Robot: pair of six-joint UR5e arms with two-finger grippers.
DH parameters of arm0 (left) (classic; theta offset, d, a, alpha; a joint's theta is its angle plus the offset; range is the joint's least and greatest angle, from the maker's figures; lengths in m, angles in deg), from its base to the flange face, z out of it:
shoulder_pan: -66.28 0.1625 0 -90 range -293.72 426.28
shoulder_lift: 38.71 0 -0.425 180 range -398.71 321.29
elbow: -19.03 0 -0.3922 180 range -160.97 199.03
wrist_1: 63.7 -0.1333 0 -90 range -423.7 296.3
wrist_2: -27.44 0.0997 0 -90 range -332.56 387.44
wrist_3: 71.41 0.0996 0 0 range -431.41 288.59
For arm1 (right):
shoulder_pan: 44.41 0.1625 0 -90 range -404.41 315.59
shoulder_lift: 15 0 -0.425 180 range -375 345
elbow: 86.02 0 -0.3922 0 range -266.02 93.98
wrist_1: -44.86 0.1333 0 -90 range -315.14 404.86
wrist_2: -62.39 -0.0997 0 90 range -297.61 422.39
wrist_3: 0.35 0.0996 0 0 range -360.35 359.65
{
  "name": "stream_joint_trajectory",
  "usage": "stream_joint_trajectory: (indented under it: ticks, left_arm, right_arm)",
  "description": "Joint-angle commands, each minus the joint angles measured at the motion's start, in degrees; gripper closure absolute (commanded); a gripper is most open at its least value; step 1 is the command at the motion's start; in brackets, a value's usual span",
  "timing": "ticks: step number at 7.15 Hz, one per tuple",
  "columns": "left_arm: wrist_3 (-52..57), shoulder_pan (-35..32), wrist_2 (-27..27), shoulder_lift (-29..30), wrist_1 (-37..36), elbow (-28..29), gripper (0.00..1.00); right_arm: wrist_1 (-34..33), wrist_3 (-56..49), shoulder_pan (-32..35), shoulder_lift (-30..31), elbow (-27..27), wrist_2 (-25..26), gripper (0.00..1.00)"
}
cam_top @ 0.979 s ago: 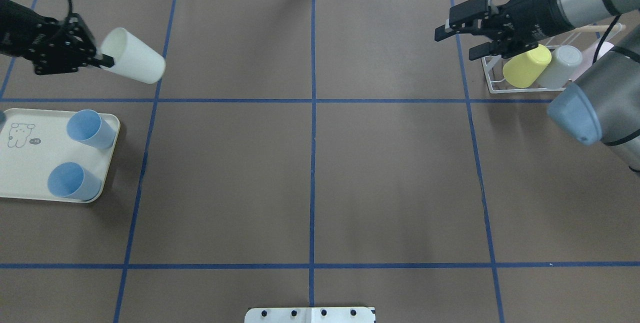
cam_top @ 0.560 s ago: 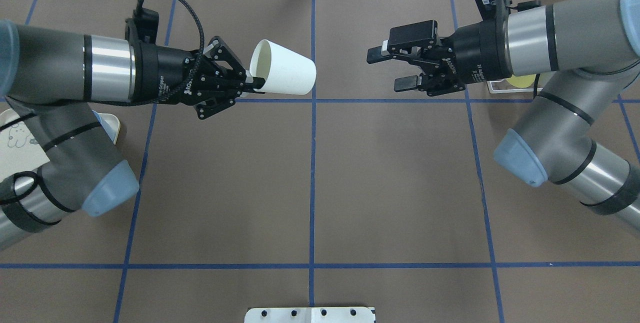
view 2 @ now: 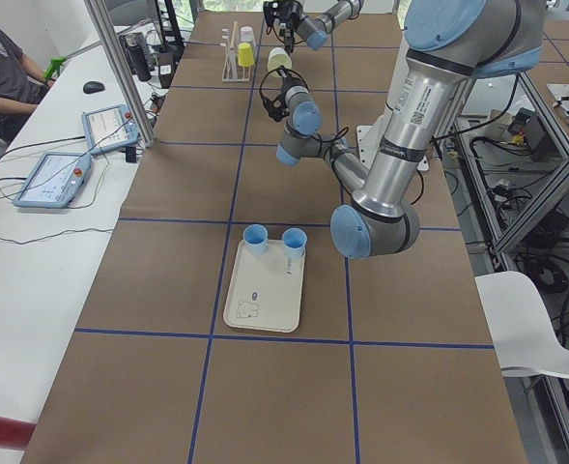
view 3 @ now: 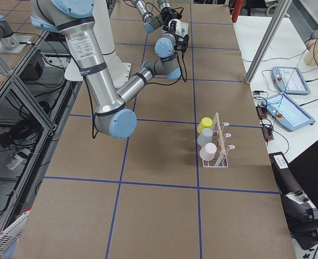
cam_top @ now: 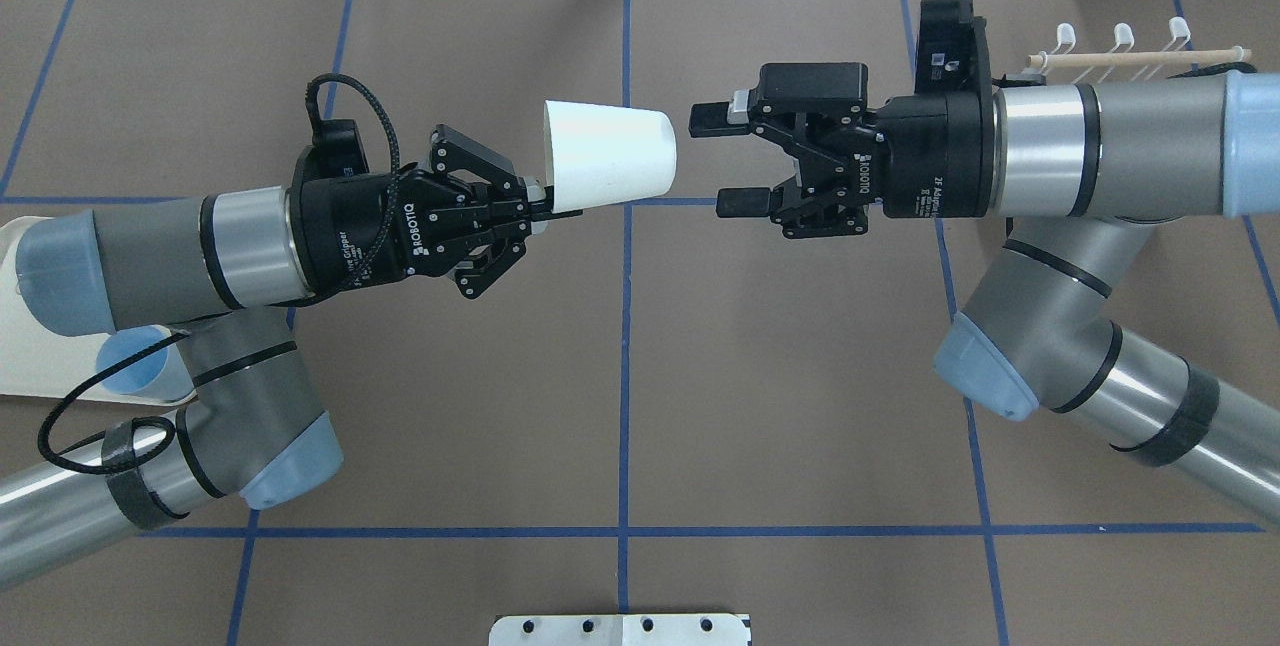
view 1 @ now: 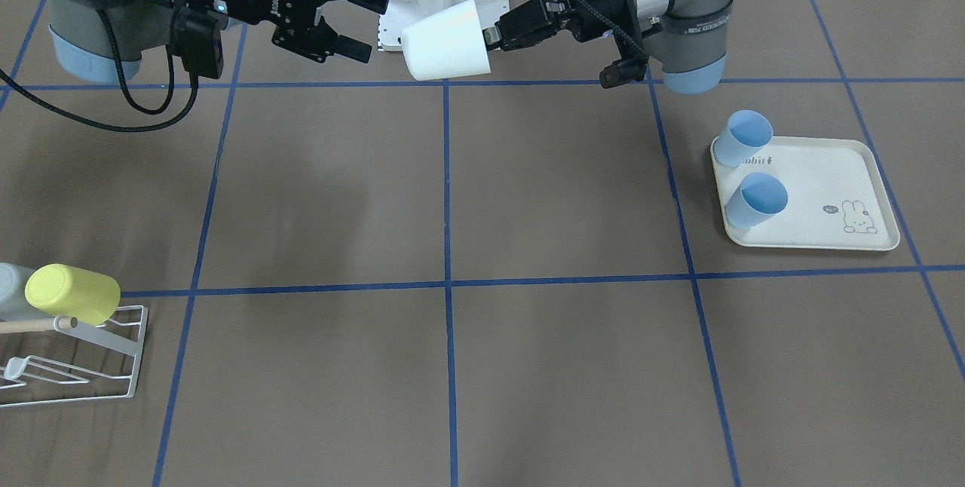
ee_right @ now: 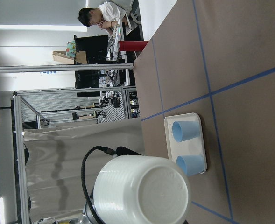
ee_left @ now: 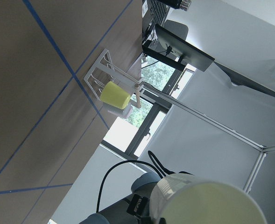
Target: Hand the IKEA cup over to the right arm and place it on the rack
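Left gripper (cam_top: 545,201), clamped on cup (cam_top: 610,166) rim, is carrying it mid-air further toward 3 o'clock. Right gripper (cam_top: 708,158), fingers apart, is nearing its base, away from rack (cam_top: 1140,54) at 2 o'clock.

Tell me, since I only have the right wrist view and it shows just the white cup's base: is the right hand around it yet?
Observer: No. In the overhead view the right hand is open, with its fingertips just short of the white cup.
Operator: What holds the cup, then?
Observer: The left hand pinches its rim. The cup lies sideways, base toward the right hand.
Operator: What is on the rack?
Observer: The rack carries three cups in a row: a yellow cup, a grey cup and a pink cup.
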Motion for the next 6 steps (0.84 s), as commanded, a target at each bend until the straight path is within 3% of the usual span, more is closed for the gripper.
stream_joint_trajectory:
  ticks: [1, 6]
  left_arm:
    - [-2.18, 1.67, 2.18, 0.47, 3.93, 0.16, 1.00]
    - [-2.20, 4.32, 2.37, 1.70, 5.71, 0.07, 1.00]
  right_arm:
    - [3.57, 0.54, -2.06, -0.15, -0.25, 2.67, 0.03]
    - [3.75, 1.51, -3.39, -1.64, -0.25, 4.96, 0.03]
